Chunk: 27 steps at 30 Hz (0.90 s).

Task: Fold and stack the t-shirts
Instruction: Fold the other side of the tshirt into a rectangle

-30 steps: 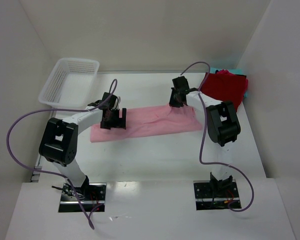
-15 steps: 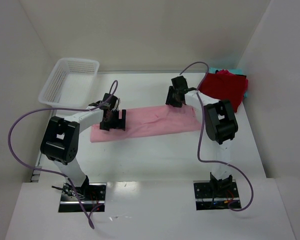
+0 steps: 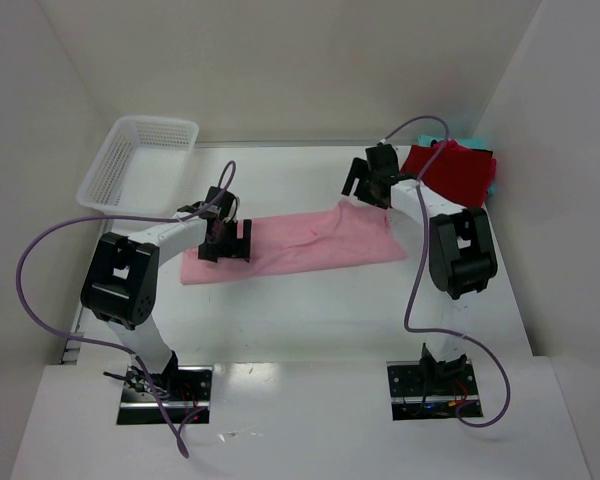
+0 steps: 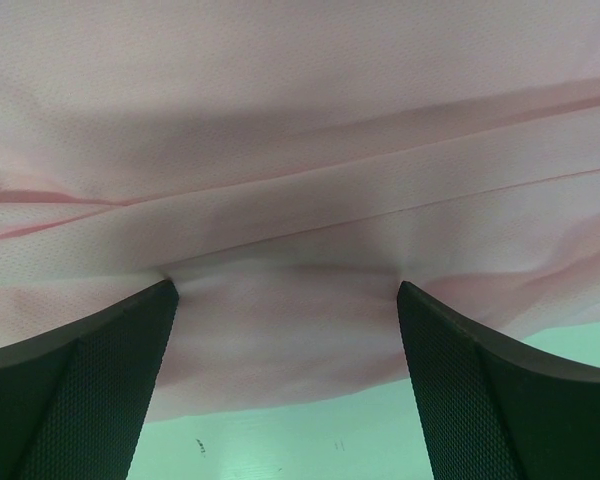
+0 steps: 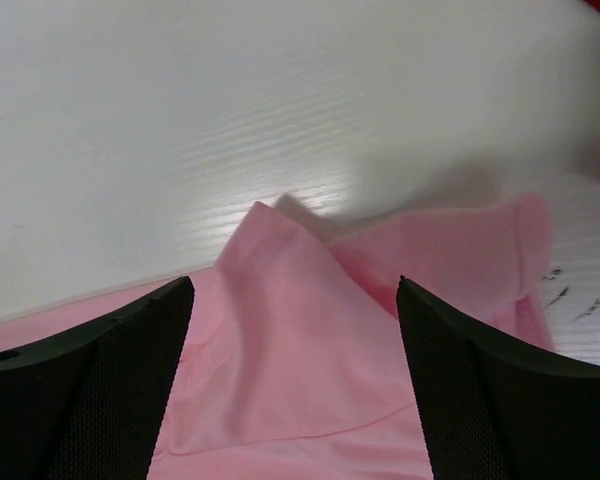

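Observation:
A light pink t-shirt [image 3: 300, 245] lies folded into a long strip across the middle of the table. My left gripper [image 3: 225, 246] stands open low over its left part; in the left wrist view the wide-apart fingers [image 4: 90, 380] straddle the near hem of the pink t-shirt [image 4: 300, 200]. My right gripper [image 3: 363, 187] is open above the strip's far right corner, where the pink t-shirt [image 5: 300, 330] rises in a small peak between the fingers [image 5: 480, 380]. A dark red folded t-shirt [image 3: 450, 175] rests at the back right, with a teal one [image 3: 494, 178] showing at its edge.
A white mesh basket [image 3: 140, 160] sits at the back left. White walls close in the table on the left, back and right. Purple cables loop from both arms. The arm bases are bolted at the near edge.
The right gripper has opened, let go of the pink t-shirt's far edge, and drawn back and to the right. The left arm has stayed in place.

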Tool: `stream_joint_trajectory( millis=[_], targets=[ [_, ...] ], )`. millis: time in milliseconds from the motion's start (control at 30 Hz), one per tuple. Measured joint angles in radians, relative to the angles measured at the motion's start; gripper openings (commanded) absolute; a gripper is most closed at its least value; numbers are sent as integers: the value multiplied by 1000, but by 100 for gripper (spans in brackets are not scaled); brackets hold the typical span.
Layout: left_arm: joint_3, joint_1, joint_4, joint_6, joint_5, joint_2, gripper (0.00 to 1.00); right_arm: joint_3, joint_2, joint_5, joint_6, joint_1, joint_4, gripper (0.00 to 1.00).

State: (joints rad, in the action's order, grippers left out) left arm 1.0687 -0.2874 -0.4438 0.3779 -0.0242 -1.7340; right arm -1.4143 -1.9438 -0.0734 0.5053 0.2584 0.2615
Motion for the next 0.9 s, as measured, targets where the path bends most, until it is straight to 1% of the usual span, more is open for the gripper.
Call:
stream_joint_trajectory(
  millis=[67,167,200,233,267,300,400,500,533,667,800,900],
  targets=[
    [1,0,0,0,-2,0,98,28,6,-10,-3,-11,-3,85],
    [6,0,-3,0,-5,0,100,86,6,-18,-6,-13,-2,80],
    [8,0,-4,0,-5,0,100,106,6,-18,-6,-12,3,76],
    [10,0,-5,0,-5,0,100,123,6,-18,-7,-12,7,75],
    [11,0,-6,0,-5,0,100,135,6,-18,-8,-12,9,75],
    [12,0,-6,0,-5,0,100,145,6,-18,-8,-13,8,71],
    [13,0,-8,0,-5,0,100,150,6,-17,-9,-16,7,68],
    [13,0,-10,0,-5,0,100,151,6,-19,-11,-17,6,53],
    [13,0,-10,0,-5,0,100,151,6,-20,-13,-17,6,44],
    [13,0,-13,0,-5,-3,100,151,6,-32,-15,-19,7,27],
    [17,0,-16,-1,-6,-19,100,151,6,-55,-17,-27,12,22],
    [23,0,-20,-1,-10,-23,100,152,6,-64,-16,-52,15,22]
  ],
)
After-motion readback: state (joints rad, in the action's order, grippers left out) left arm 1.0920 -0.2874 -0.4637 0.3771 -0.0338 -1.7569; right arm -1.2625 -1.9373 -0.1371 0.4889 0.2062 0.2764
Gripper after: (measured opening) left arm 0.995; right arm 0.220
